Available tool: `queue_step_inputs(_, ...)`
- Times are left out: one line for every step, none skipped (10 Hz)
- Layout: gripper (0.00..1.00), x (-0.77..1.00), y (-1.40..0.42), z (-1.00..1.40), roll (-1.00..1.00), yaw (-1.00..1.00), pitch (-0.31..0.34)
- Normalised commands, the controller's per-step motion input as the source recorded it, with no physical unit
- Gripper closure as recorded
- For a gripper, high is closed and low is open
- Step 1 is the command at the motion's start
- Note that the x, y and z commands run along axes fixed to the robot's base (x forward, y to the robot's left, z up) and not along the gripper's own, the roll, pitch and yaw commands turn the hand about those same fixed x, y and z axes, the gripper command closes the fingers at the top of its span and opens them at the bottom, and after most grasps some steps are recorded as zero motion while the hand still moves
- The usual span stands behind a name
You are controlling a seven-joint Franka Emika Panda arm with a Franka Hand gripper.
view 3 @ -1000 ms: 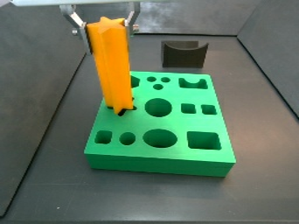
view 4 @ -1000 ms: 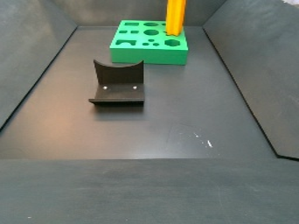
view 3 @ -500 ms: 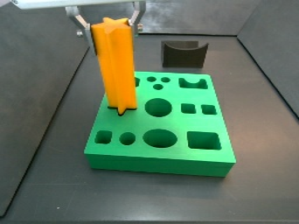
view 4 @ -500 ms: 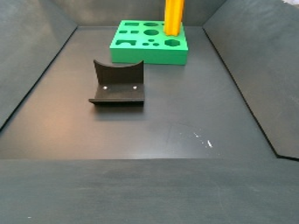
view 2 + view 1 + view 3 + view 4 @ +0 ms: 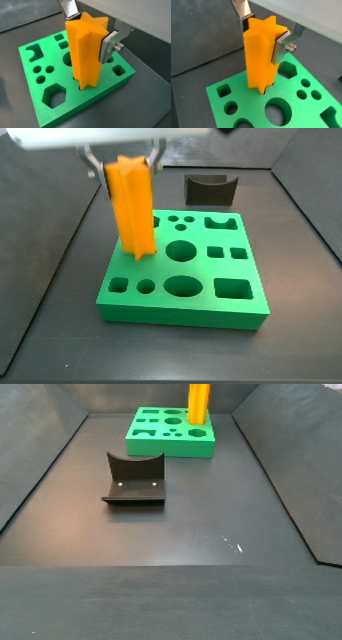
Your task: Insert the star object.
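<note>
The star object (image 5: 131, 208) is a tall bright-orange ridged prism, held nearly upright. My gripper (image 5: 124, 158) is shut on its upper end, and both wrist views show this: gripper (image 5: 263, 36), gripper (image 5: 89, 30). The silver fingers (image 5: 107, 44) press on opposite sides of the star object (image 5: 85, 60). Its lower end stands at the top face of the green block (image 5: 181, 315), at a hole near the block's left edge. I cannot tell how deep it sits. In a side view the star object (image 5: 199, 402) rises out of frame above the green block (image 5: 171, 446).
The green block (image 5: 244, 85) has several holes of other shapes: round, square and hexagonal. The dark grey fixture (image 5: 210, 190) with a curved notch stands on the floor behind the block; it also shows in a side view (image 5: 134, 479). Dark walls ring the floor.
The star object has straightened from a slight lean and come down a little with the gripper. Its lower end stays at the same hole. The block and fixture have not moved.
</note>
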Motion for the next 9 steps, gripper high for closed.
queue_step_inputs(1.0,0.0,-0.02,-0.53,-0.07,0.02,0.0)
queue_step_inputs(1.0,0.0,-0.01,-0.41,0.0,0.02,0.0)
queue_step_inputs(1.0,0.0,0.0,-0.35,0.01,0.06,0.0)
queue_step_inputs(1.0,0.0,0.0,-0.4,0.07,0.12,0.0)
queue_step_inputs(1.0,0.0,0.0,-0.43,0.06,0.13,0.0)
queue_step_inputs(1.0,0.0,-0.05,-0.41,0.08,0.12,0.0)
queue_step_inputs(1.0,0.0,-0.03,-0.36,0.0,0.07,0.0)
queue_step_inputs(1.0,0.01,0.0,-0.15,-0.02,0.0,-0.014)
queue_step_inputs(1.0,0.0,0.01,0.0,-0.02,0.0,0.0)
